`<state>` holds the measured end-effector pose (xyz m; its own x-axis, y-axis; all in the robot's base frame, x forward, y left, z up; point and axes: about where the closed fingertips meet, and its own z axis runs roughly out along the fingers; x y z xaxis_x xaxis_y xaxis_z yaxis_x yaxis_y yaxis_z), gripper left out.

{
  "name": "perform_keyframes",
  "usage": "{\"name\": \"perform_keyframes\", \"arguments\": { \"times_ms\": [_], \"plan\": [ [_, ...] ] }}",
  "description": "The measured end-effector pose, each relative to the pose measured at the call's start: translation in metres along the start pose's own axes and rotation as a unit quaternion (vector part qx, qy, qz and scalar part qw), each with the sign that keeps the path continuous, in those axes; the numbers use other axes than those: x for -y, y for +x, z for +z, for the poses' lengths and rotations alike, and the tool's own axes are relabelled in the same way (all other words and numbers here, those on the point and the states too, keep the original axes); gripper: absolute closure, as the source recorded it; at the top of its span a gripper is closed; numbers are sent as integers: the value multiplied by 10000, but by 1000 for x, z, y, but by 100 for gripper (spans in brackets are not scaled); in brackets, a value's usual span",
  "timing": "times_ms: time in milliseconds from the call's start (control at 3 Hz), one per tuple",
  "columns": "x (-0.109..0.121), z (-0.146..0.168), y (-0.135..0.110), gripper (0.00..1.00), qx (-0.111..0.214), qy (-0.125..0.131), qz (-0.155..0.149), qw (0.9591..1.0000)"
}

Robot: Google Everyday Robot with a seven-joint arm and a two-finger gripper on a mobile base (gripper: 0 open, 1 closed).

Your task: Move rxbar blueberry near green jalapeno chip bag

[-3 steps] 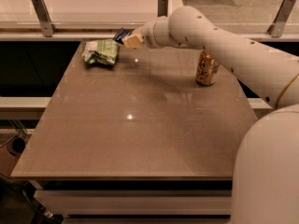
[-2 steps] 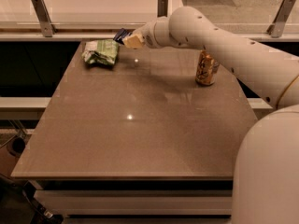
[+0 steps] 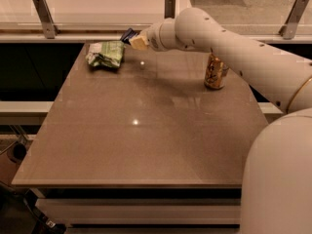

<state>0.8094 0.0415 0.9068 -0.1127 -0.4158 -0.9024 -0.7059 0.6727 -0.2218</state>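
The green jalapeno chip bag (image 3: 105, 54) lies crumpled at the far left of the brown table (image 3: 141, 130). My gripper (image 3: 135, 39) reaches from the right over the table's far edge, just right of the bag. It is opening around the rxbar blueberry (image 3: 128, 34), whose dark blue end sticks out from the fingers toward the bag. The bar is above the table surface, close to the bag's right edge. Most of the bar is hidden by the gripper.
An orange drink can (image 3: 215, 72) stands upright at the table's right side, under my arm (image 3: 229, 43). A glass railing with metal posts (image 3: 44, 16) runs behind the table. My white base (image 3: 278, 179) fills the lower right.
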Motion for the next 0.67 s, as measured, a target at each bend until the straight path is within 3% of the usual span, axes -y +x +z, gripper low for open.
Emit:
{"name": "perform_keyframes", "arguments": {
  "times_ms": [333, 667],
  "plan": [
    [-2, 2, 0, 14, -2, -19, -1, 10000],
    [-4, 4, 0, 0, -5, -36, -1, 10000]
  ]
}}
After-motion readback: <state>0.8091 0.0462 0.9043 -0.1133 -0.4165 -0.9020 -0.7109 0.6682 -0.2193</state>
